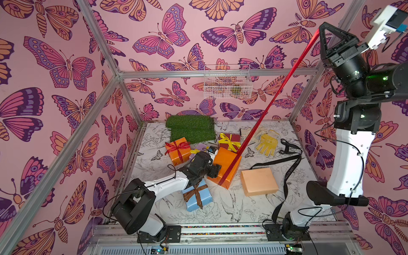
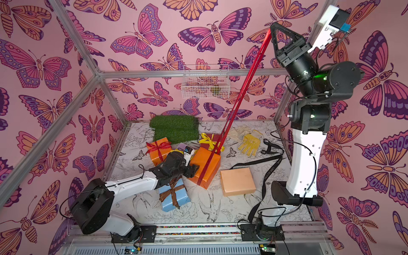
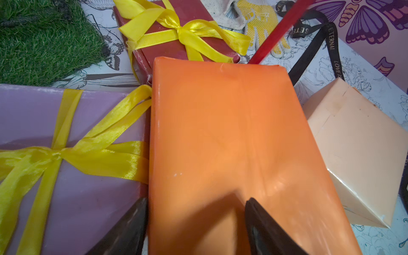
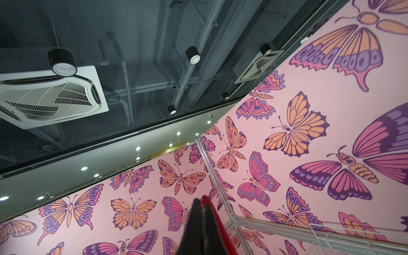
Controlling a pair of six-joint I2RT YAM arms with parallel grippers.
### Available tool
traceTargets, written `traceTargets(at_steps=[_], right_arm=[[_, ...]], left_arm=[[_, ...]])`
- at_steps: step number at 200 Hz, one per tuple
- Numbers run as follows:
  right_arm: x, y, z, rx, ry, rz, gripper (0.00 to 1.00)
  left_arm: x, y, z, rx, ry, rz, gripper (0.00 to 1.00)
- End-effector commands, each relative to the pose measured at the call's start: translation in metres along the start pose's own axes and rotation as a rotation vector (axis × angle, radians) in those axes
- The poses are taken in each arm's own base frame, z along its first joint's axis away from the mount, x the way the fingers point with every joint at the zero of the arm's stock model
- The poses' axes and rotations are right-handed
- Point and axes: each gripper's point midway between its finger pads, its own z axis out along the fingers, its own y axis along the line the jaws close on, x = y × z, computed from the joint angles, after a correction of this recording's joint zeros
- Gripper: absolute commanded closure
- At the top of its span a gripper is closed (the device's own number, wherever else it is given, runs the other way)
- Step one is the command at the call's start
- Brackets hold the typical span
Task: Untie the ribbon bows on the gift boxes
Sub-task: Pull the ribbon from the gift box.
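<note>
Upper right, my right claw (image 1: 320, 29) clamped the taut red ribbon (image 1: 271, 103) to strip it from the orange box (image 1: 223, 161), which my parted left claw (image 1: 218, 170) seemingly braced.

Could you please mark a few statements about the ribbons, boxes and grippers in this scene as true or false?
1. The right gripper is shut on the red ribbon, which runs taut down to the large orange box. True.
2. The peach box has a black bow tied on it. False: it is bare, and the black ribbon lies loose on the table.
3. The pale blue box bears a tied brown bow. True.
4. The left gripper is raised high. False: it is low, at the large orange box, jaws apart.
5. The yellow glove lies on the green turf mat. False: it lies on the table, apart from the mat.
</note>
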Motion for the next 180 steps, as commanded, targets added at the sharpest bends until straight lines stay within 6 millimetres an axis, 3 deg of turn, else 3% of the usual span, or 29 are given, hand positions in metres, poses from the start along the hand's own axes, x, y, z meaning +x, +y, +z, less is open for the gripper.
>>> traceTargets(at_steps=[1, 10, 14, 28, 95, 123, 153, 180], right_arm=[[-0.037, 0.079, -0.026, -0.071, -0.144, -0.228, 1.0], [-0.038, 0.075, -0.027, -0.037, -0.153, -0.263, 1.0], [-0.043, 0.093, -0.035, -0.044, -0.17, -0.297, 1.0], [-0.046, 0.096, -0.04, -0.003, -0.188, -0.355, 1.0], [-0.066, 0.062, -0.06, 0.305, -0.255, -0.663, 1.0], [-0.075, 0.058, -0.068, 0.397, -0.275, -0.793, 1.0], [-0.086, 0.07, -0.077, 0.439, -0.314, -0.915, 1.0], [-0.093, 0.096, -0.085, 0.422, -0.352, -1.007, 1.0]], left_arm=[[0.058, 0.018, 0.009, -0.07, 0.191, 0.018, 0.29], [0.06, 0.019, 0.01, -0.073, 0.196, 0.018, 0.29], [0.06, 0.019, 0.01, -0.074, 0.197, 0.018, 0.29], [0.062, 0.02, 0.011, -0.076, 0.204, 0.017, 0.29], [0.068, 0.025, 0.01, -0.103, 0.212, 0.013, 0.29], [0.069, 0.027, 0.01, -0.115, 0.213, 0.017, 0.29], [0.073, 0.03, 0.013, -0.131, 0.225, 0.015, 0.29], [0.075, 0.033, 0.016, -0.147, 0.232, 0.004, 0.28]])
